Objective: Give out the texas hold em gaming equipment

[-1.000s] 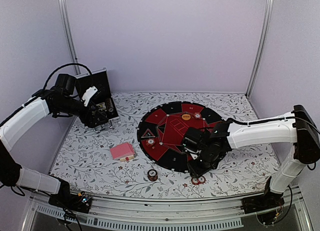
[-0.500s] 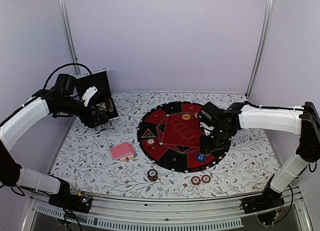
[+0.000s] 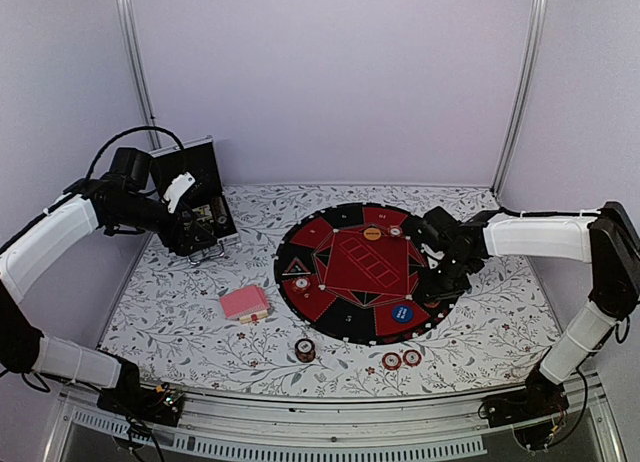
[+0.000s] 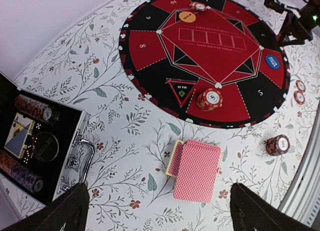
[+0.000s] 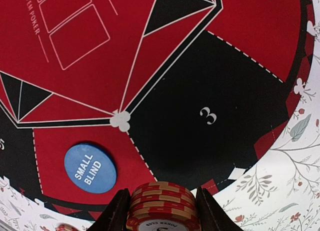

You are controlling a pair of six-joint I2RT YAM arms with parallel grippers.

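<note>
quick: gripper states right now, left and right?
Left gripper: open, holding nothing.
Right gripper: closed on a stack of red-and-cream poker chips.

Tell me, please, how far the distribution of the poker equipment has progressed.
Done: the orange disc, the blue disc and a pile of chips lie on the round mat. In hand: the right gripper grips a red-and-white chip stack near the mat's segment 3. Left: the pink-backed cards, the brown chips and two loose chips lie on the table beside the mat.
</note>
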